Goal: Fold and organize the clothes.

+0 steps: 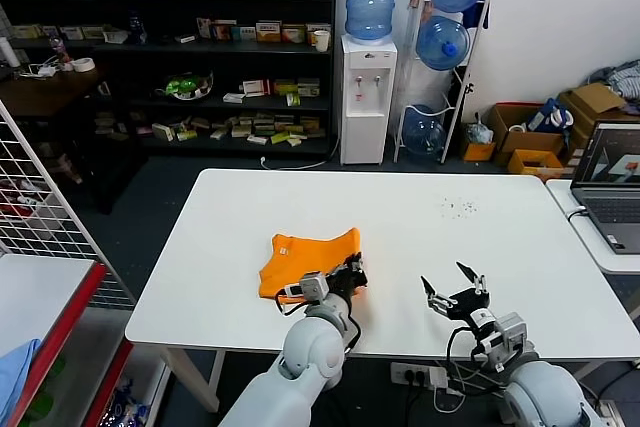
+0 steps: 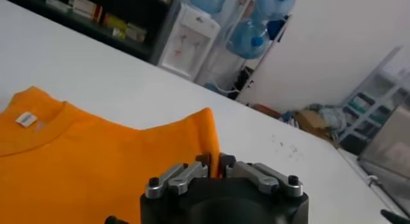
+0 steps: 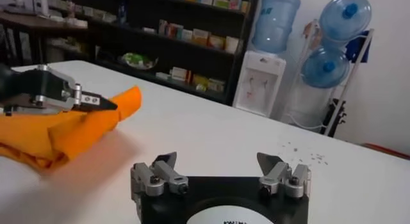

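On the white counter [image 1: 420,237] the orange T-shirt [image 1: 305,259] lies partly folded; my left claw [image 1: 352,275] pinches its edge, my right claw [image 1: 455,285] waits open, tidying remains

A white table [image 1: 420,247] fills the frame's middle, with a laptop [image 1: 610,182] at the right edge. Behind stand a water dispenser [image 1: 367,97], dark shelves [image 1: 170,47] upper left, and cardboard boxes [image 1: 530,132] at right.

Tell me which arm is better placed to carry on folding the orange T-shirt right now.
Left, probably. The left hand is already at the near right edge of the orange T-shirt, its fingers on the fabric. The right hand hangs open over bare table, well clear of the shirt.
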Robot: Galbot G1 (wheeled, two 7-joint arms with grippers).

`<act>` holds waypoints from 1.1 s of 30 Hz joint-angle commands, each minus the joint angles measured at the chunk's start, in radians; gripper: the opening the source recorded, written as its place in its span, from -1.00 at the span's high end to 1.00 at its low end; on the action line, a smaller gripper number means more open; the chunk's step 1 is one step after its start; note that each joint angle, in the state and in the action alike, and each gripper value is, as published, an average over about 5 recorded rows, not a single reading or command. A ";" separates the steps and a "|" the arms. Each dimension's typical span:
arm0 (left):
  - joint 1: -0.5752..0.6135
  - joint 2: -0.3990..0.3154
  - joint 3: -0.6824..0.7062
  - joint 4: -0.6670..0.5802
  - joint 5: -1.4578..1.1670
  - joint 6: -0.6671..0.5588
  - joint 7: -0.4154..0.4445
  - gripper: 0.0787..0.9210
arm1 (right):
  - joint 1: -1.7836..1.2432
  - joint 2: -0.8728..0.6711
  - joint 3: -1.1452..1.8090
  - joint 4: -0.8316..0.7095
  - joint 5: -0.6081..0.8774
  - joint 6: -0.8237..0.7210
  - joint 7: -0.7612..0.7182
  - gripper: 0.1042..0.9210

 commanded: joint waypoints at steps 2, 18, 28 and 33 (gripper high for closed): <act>0.027 0.052 -0.018 0.014 0.202 -0.242 0.246 0.47 | 0.007 0.007 0.022 -0.010 0.007 -0.003 -0.013 -0.76; 0.324 0.412 -0.305 -0.101 0.611 -0.401 0.372 -0.63 | 0.089 0.159 0.088 -0.103 -0.077 -0.014 -0.103 -0.76; 0.346 0.335 -0.487 -0.076 0.736 -0.375 0.434 -0.77 | 0.111 0.379 0.304 -0.102 -0.271 -0.104 -0.250 -0.76; 0.359 0.309 -0.545 -0.101 0.723 -0.367 0.452 -0.77 | 0.078 0.403 0.359 -0.064 -0.301 -0.119 -0.261 -0.76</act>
